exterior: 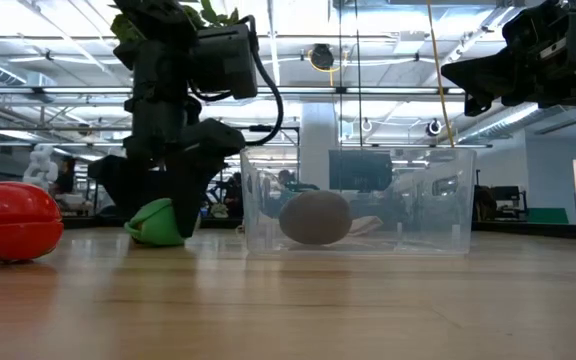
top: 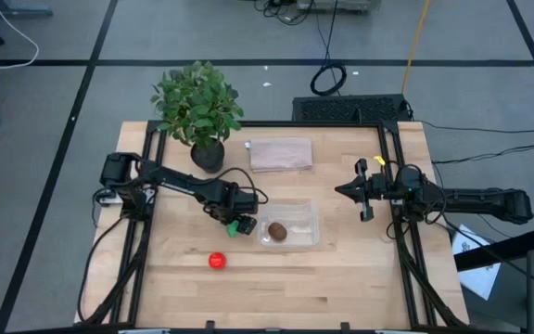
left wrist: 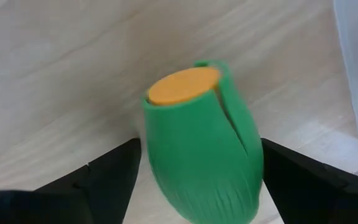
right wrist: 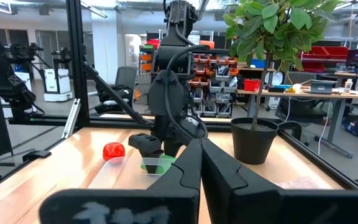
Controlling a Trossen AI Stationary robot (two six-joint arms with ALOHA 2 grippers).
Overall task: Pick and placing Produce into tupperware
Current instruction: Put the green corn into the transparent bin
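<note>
Straddling the green toy food [left wrist: 201, 140], your left pincer [top: 239, 221] stands low over the bench [top: 341, 278] with its fingers [left wrist: 98, 177] spread wide, one on each side of the piece. In the left wrist view a narrow gap shows between each finger and the green skin, so the pincer has no grip on it. The green piece rests on the bench with its orange cut end turned up, in plain view of the wrist camera. Just beside it, on the side toward the right arm, sits the clear tupperware [top: 301, 221], and the brown kiwi-like piece [top: 276, 231] lies inside it, toward the end nearest the pincer. The round red piece [top: 217, 261] lies on the bare bench, near the front edge and apart from the container. Your right pincer [top: 349, 189] is fully closed, holds nothing, and waits raised above the bench's right side, well apart from the container.
</note>
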